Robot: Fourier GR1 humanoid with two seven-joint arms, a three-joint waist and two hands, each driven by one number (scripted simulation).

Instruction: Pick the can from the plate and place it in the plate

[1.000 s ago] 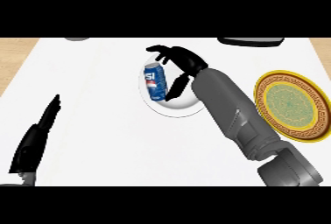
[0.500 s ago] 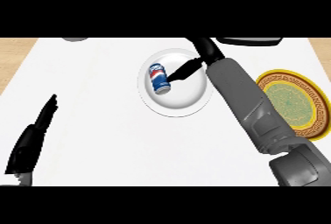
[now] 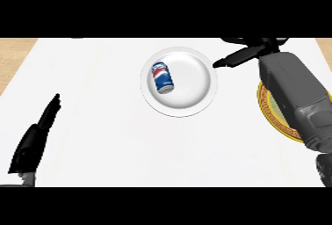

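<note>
Can (image 3: 162,78) lying on its side in the white plate (image 3: 194,94), left of the middle, held by nothing. Right hand (image 3: 241,55) released, fingers outstretched just beside that plate's far right rim, apart from the can. Left hand (image 3: 37,136) resting open at the lower left of the counter (image 3: 103,110). Gold-rimmed plate (image 3: 272,117) half hidden under the right forearm. This is a pull-away after setting the can down.

We see a bulky grey right forearm (image 3: 295,90) ending in a slim black right hand (image 3: 250,52); our left hand (image 3: 37,136) is black too.
</note>
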